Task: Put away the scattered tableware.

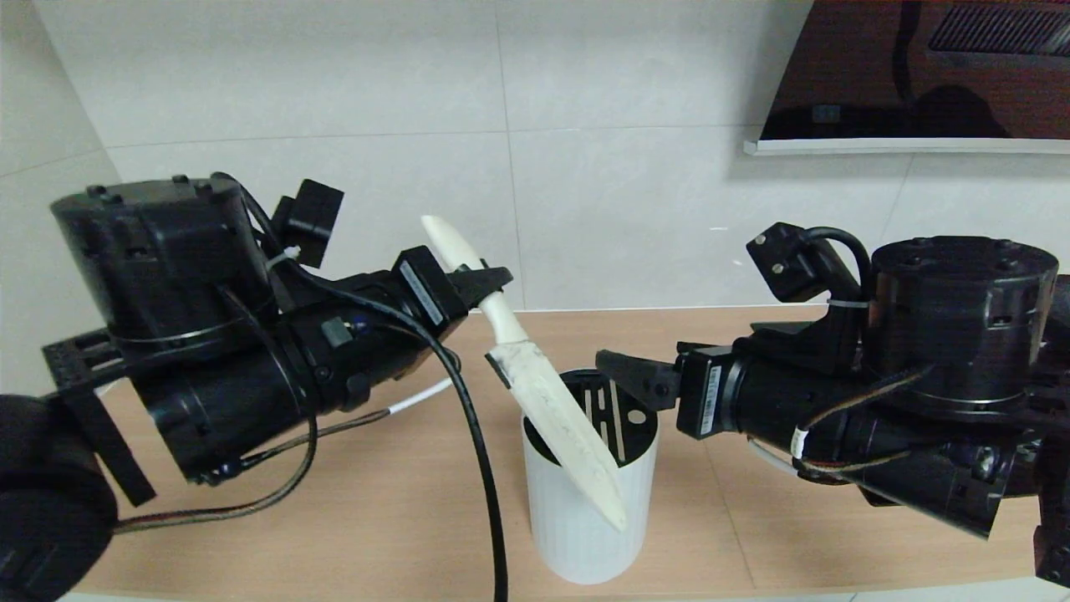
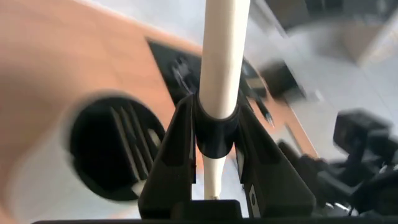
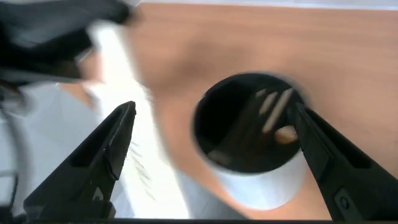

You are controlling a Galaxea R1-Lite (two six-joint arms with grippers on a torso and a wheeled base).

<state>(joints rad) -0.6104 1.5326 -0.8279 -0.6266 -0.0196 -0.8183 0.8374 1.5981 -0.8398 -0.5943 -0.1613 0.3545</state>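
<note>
A wooden tabletop [image 1: 351, 518] is spread across the lower half of the head view. A white cylindrical holder [image 1: 577, 535] with a dark slotted inside is stood at lower centre. A white knife [image 1: 552, 410] is held tilted, its blade overlapping the holder's front. Its handle is clamped in the jaws of the left gripper [image 1: 481, 284], left of centre. The jaws of the right gripper [image 1: 639, 372] are spread open, right of the holder's rim.
</note>
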